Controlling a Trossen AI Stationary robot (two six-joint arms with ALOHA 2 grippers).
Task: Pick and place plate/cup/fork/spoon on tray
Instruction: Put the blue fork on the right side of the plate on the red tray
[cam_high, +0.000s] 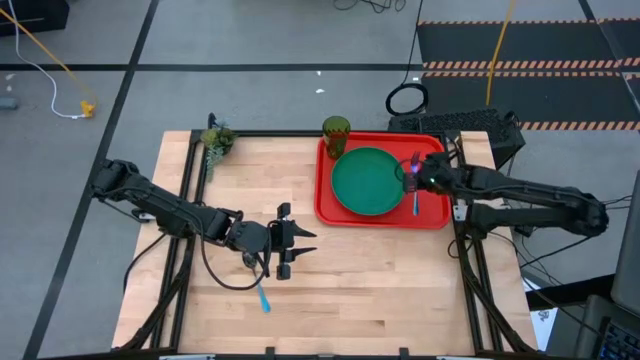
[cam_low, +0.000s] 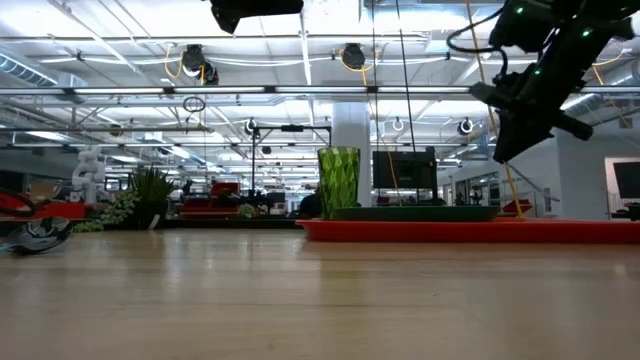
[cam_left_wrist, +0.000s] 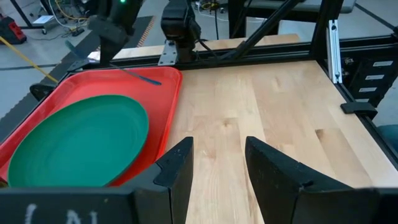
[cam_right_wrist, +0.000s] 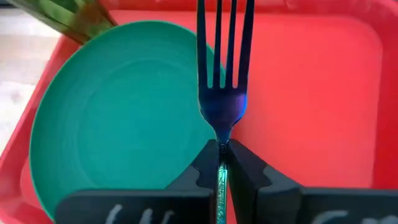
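Note:
The red tray (cam_high: 436, 215) lies at the table's far right. The green plate (cam_high: 366, 182) rests flat in it, and the green cup (cam_high: 336, 130) stands upright in its far left corner; the cup also shows in the low view (cam_low: 338, 180). My right gripper (cam_high: 412, 176) hovers over the tray's right part, beside the plate, shut on the fork (cam_right_wrist: 222, 74). The spoon (cam_high: 263, 296) lies on the bare table near the middle, its bowl and blue handle showing. My left gripper (cam_high: 300, 245) is open and empty just beyond the spoon, above the table. My right gripper pinches the fork between its two fingers on the handle, just behind the neck (cam_right_wrist: 221, 149). The tines stick out past the fingertips over the tray floor next to the plate's rim. The fingers slant down from the table's right side. Whether the handle's end (cam_high: 416, 204) touches the tray, I cannot tell.
A small green plant clump (cam_high: 216, 140) sits at the table's far left corner. Black frame rails run along the table's left and right sides (cam_high: 188, 190). Bare wood lies between the tray and my left gripper (cam_left_wrist: 261, 106).

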